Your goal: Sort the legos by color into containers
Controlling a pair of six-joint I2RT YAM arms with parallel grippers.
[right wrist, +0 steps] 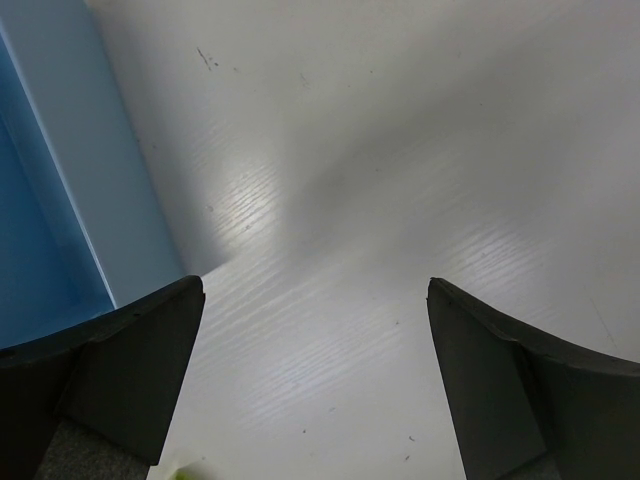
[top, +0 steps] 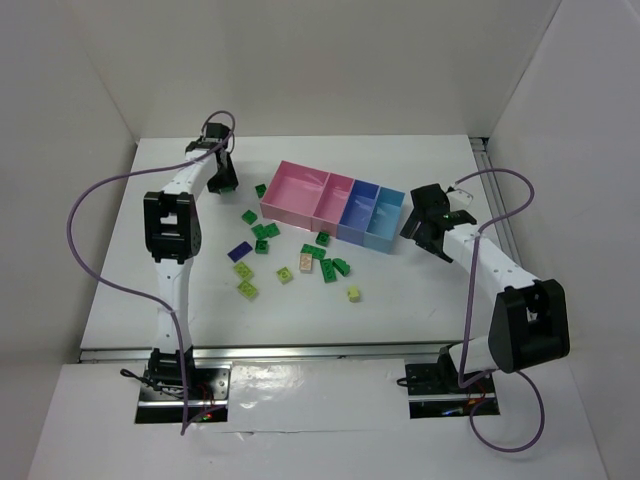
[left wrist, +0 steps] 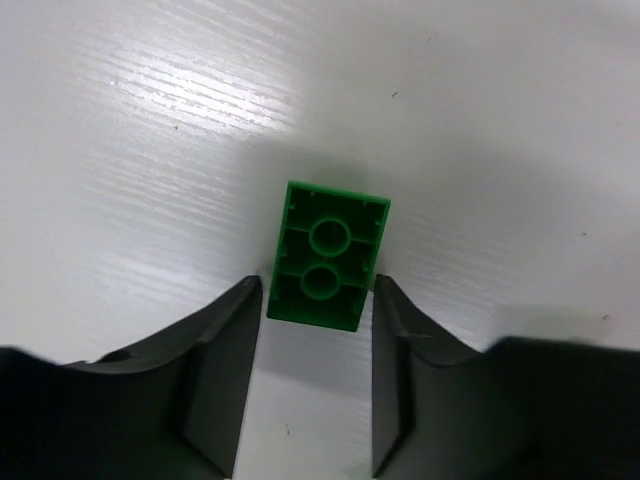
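My left gripper [left wrist: 316, 283] is down at the table, far left of the containers. Its jaws are narrowed round the near end of a dark green lego [left wrist: 328, 250] that lies hollow side up. The right finger meets the brick's side and a thin gap shows at the left finger [left wrist: 225, 340]. In the top view this gripper [top: 222, 181] partly hides that brick. The joined containers are large pink [top: 293, 200], narrower pink [top: 334, 206], blue [top: 358, 212] and light blue [top: 385, 223]. My right gripper [top: 423, 226] [right wrist: 315, 285] hangs open and holds nothing, just right of the light blue bin [right wrist: 95, 180].
Loose legos lie in front of the bins: several dark green [top: 265, 232], yellow-green ones [top: 247, 290] [top: 353, 294], one purple [top: 239, 250], one beige [top: 306, 263]. Another green brick [top: 260, 190] sits beside the pink bin. White walls enclose the table on three sides.
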